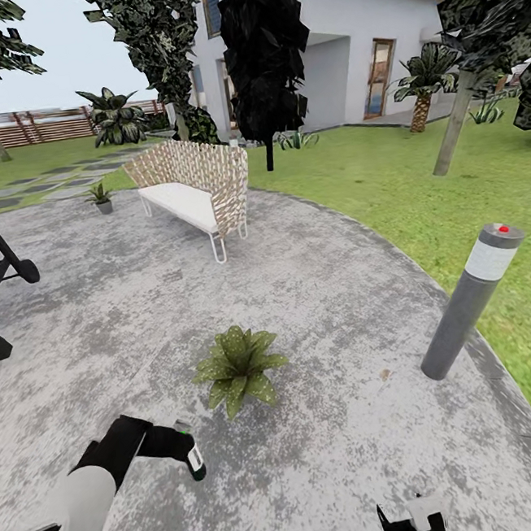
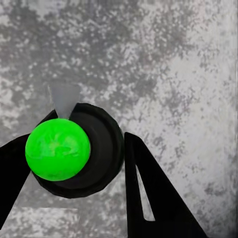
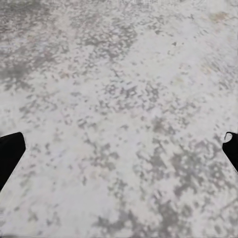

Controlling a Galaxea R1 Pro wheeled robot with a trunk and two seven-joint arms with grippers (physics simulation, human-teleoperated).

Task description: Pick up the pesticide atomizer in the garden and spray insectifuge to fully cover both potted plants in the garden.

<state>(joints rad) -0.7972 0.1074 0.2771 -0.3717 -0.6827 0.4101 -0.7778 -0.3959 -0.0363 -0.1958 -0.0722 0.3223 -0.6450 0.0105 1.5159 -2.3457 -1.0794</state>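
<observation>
Left gripper (image 1: 190, 457) is clamped on the pesticide atomizer (image 1: 194, 461), just short of the near potted plant (image 1: 239, 368); left wrist view reveals its green cap (image 2: 58, 148). Right gripper (image 3: 119, 148) fingers stand apart over paving (image 3: 129, 99).

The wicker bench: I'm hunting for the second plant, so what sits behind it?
A small potted plant stands on the paving past the wicker bench, toward its left end. The bench's woven back hides the ground directly behind it.

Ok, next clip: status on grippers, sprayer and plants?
Left gripper shut on small dark atomizer with green ball top. Right gripper open, over speckled grey paving. Nearest leafy potted plant just ahead, path unobstructed.
</observation>
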